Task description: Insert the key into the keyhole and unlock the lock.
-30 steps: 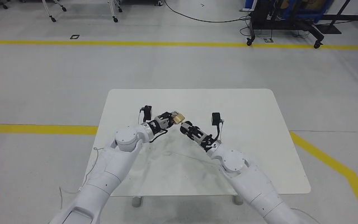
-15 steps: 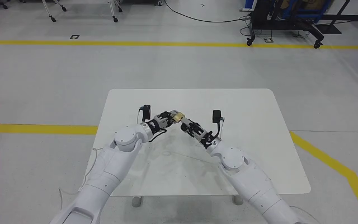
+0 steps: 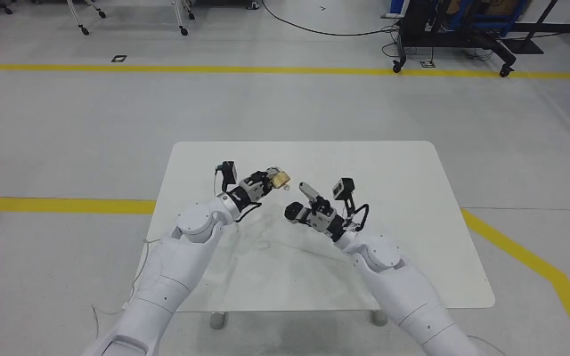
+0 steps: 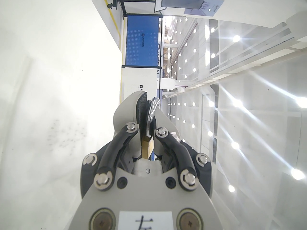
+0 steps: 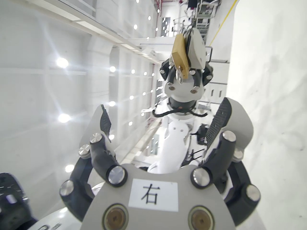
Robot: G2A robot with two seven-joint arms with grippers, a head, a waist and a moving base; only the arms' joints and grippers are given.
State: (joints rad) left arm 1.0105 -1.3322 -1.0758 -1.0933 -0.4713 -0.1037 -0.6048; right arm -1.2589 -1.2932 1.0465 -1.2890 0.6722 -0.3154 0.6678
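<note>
Now right tool (image 3: 299, 200) (jaws apart) has backed off the lock (image 5: 180, 53).

The brass padlock (image 5: 180, 53) sat clamped between the fingers of the left gripper (image 3: 272, 178), held above the table (image 3: 401, 178). Its silver shackle (image 4: 152, 111) pointed toward the fingertips. A small silver key (image 5: 179, 75) stuck out of the opposite end face.

white table (image 3: 427, 196) | yellow floor line (image 3: 178, 68) beyond it | dark wheeled rack (image 3: 445, 37) far right | blue panel (image 4: 141, 41)
</note>
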